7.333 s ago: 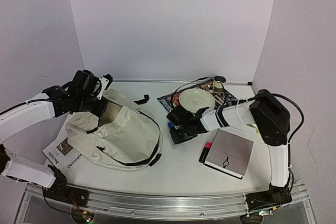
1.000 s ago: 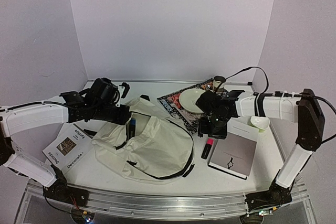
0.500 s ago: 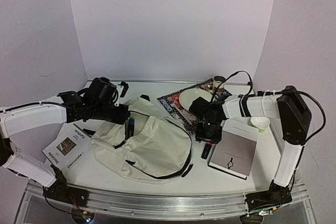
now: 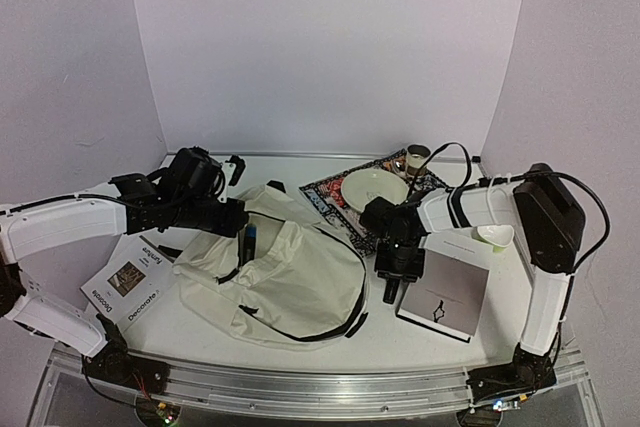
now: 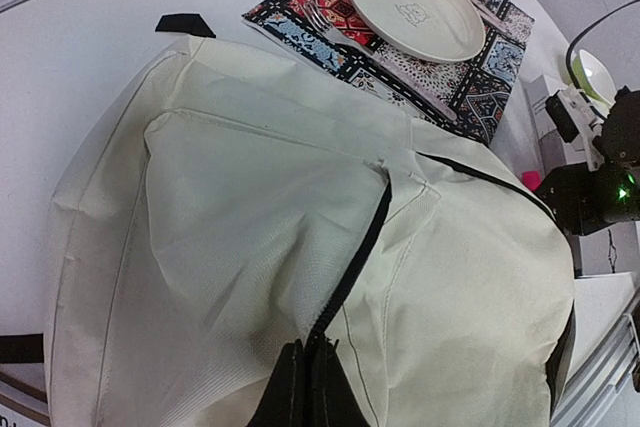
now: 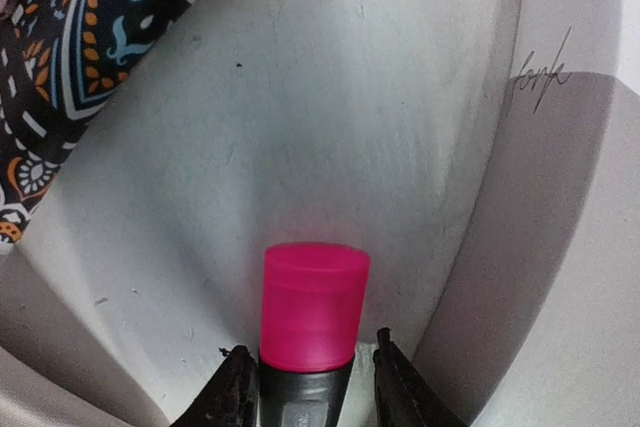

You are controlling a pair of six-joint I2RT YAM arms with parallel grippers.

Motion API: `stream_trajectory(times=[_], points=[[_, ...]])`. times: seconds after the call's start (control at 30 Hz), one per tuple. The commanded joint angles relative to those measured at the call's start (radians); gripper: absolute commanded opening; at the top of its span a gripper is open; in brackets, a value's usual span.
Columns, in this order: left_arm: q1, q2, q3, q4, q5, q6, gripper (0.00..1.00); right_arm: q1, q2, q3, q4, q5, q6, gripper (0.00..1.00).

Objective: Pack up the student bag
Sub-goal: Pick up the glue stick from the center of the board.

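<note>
The right gripper [image 4: 397,269] has dropped in the last second from over the patterned placemat [image 4: 335,195] onto the pink highlighter [image 6: 314,302], which lies on the table [image 4: 400,337] against the left edge of the grey notebook [image 4: 445,292]. Its jaws have narrowed and now flank the pen's dark barrel, a sliver of gap left on one side. The pick-up looks about to begin.

The student bag [image 4: 300,277] has not moved. It lies slumped at left-centre, its mouth held up at the far-left corner by the left gripper [image 5: 305,392], jaws pinched tight on the black zipper edge. The right jaws sit just right of the bag, a strip of bare table between them.
</note>
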Motion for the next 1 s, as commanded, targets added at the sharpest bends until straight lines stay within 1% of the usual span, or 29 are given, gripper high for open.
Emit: stream_trajectory(times=[0.0,0.13,0.27,0.4,0.7,0.83,0.97], points=[[0.005,-0.025,0.011,0.017,-0.002,-0.005,0.0,-0.002,0.034,-0.022,-0.039,-0.012,0.0,0.36],[0.005,-0.023,0.016,0.017,0.008,-0.005,0.0,-0.002,0.043,-0.034,0.003,-0.06,-0.015,0.26],[0.005,-0.013,0.019,0.015,0.019,-0.005,0.0,-0.002,0.018,-0.057,0.043,-0.086,-0.024,0.09],[0.004,-0.002,0.025,0.015,0.046,-0.006,0.0,-0.002,-0.043,-0.063,0.044,-0.06,-0.051,0.01],[0.004,0.013,0.055,0.015,0.088,-0.011,0.0,0.002,-0.234,-0.042,0.042,-0.054,-0.199,0.0],[0.003,0.04,0.076,0.015,0.095,-0.016,0.0,0.055,-0.247,0.026,0.046,-0.069,-0.269,0.0],[0.002,0.068,0.108,0.017,0.153,-0.019,0.0,0.139,-0.222,0.102,0.071,-0.09,-0.292,0.0]])
